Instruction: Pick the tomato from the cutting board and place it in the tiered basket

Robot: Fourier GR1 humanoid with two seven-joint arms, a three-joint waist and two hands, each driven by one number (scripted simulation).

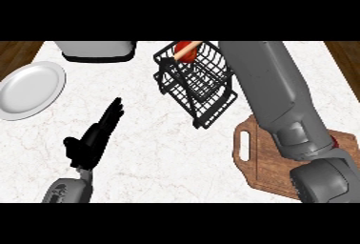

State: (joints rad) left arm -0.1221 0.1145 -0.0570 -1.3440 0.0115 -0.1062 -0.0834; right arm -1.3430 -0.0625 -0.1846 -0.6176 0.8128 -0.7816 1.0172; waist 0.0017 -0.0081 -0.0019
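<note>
White marbled table (162, 147), dark wood at both upper corners. On it: white plate (28, 89) at far left; grey appliance (97, 50) at the top edge, near the plate; black wire basket (197, 86) in the upper middle, tilted; wooden board (260, 157) with a slot handle at lower right, partly hidden under a grey arm.

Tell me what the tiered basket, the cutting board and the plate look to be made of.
Tiered basket: black wire, likely coated metal, going by its thin open grid of rods. Cutting board: wood, matte brown with visible grain lines and a cut-out handle slot. Plate: probably glazed ceramic, plain white with a smooth, softly shaded rim; plastic cannot be excluded.
</note>
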